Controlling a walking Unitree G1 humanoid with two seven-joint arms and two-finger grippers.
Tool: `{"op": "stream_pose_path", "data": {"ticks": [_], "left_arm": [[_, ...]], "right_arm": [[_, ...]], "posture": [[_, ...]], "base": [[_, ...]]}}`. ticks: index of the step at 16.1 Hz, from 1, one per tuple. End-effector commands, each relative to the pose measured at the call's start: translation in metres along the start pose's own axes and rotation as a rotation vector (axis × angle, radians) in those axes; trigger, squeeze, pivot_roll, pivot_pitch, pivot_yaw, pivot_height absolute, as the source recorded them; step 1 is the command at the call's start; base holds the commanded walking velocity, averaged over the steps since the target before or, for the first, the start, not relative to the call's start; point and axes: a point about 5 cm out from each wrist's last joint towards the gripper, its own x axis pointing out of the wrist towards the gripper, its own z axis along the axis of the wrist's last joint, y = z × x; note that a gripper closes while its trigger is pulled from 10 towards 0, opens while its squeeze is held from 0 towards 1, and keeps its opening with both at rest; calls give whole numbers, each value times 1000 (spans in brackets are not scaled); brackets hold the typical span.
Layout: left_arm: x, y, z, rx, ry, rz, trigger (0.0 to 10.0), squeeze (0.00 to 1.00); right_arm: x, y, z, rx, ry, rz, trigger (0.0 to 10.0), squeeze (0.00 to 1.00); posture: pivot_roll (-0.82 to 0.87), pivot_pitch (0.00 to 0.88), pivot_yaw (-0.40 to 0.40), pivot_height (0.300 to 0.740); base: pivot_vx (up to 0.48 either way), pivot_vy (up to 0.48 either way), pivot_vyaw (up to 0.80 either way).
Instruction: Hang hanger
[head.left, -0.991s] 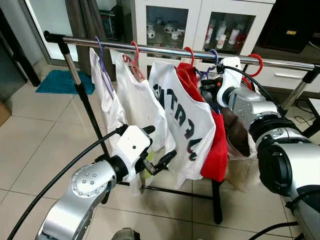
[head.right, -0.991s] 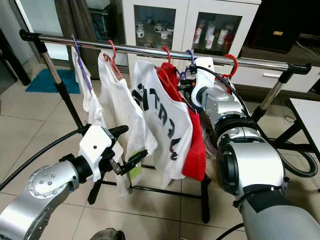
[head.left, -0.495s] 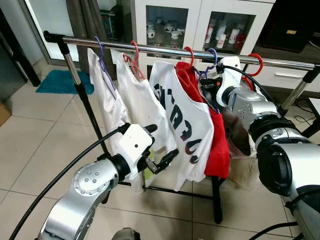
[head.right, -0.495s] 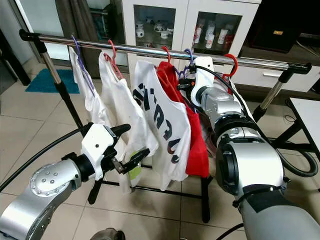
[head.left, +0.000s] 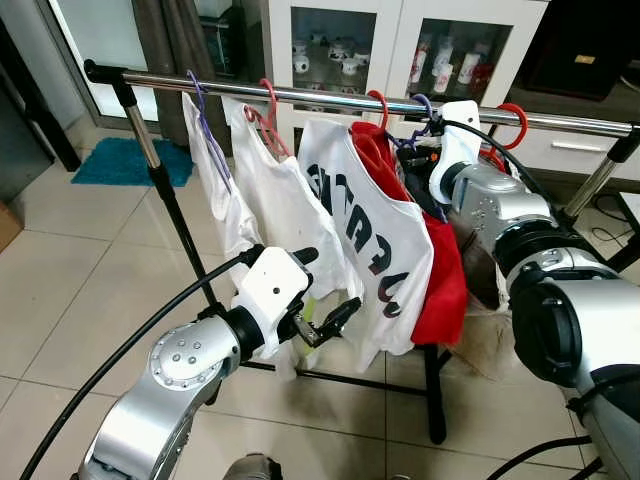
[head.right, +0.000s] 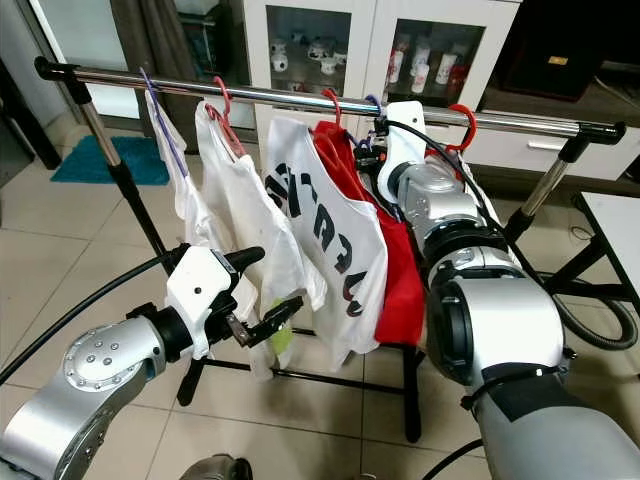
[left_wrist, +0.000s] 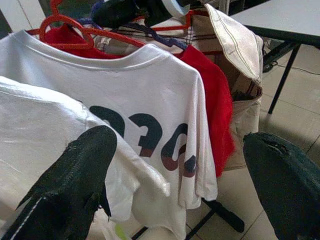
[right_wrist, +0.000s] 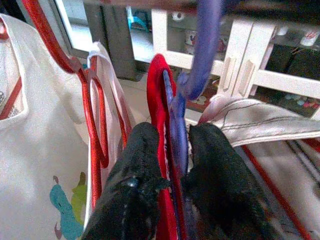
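A purple hanger hooks over the chrome rail between a red shirt and a beige garment. My right gripper is shut on its neck just under the rail, with the red shirt's cloth alongside it. From the head, that gripper sits right of the white printed T-shirt. My left gripper stands open low in front of the white shirts, holding nothing; its fingers frame the printed shirt.
Two more white shirts hang to the left on a purple and a red hanger. The rack's black base bar crosses the tiled floor. A white glass-door cabinet stands behind, with a teal mat at left and a table at right.
The printed shirt and the red one have swayed on the rail. My right gripper has risen slightly with the purple hanger. The left gripper has barely shifted.
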Motion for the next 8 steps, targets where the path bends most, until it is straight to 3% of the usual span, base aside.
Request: {"op": "stream_pose_path", "data": {"ticks": [1, 2, 3, 4, 5, 6, 7, 8], "left_arm": [[0, -3, 0, -3, 7, -10, 10000, 1000], [0, -3, 0, -3, 7, -10, 10000, 1000], [0, -3, 0, -2, 8, -12, 10000, 1000], [0, -3, 0, -2, 9, -13, 10000, 1000], [0, -3, 0, -2, 9, -13, 10000, 1000], [0, -3, 0, -2, 10, -14, 10000, 1000], [0, -3, 0, -1, 11, -15, 10000, 1000], [0, -3, -1, -1, 12, -15, 10000, 1000]], "right_arm": [[1, 1, 3, 1, -13, -5, 10000, 376], [1, 1, 3, 1, -12, -5, 10000, 376], [1, 2, 2, 2, -11, -3, 10000, 0], [1, 2, 2, 1, -9, -12, 10000, 0], [1, 2, 2, 5, -7, -20, 8824, 0], [1, 1, 1, 18, -7, -34, 4078, 0], [1, 0, 1, 46, -11, -43, 0, 0], [1, 0, 1, 54, -13, -44, 0, 0]], "posture": [[165, 96, -9, 740], [165, 96, -8, 740], [165, 98, -7, 740], [166, 99, -7, 740], [166, 99, -6, 740], [168, 103, -6, 740], [170, 104, -7, 740], [170, 105, -7, 740]], "base": [[0, 0, 0], [0, 0, 0], [0, 0, 0], [0, 0, 0], [0, 0, 0], [0, 0, 0], [0, 0, 0], [0, 0, 0]]}}
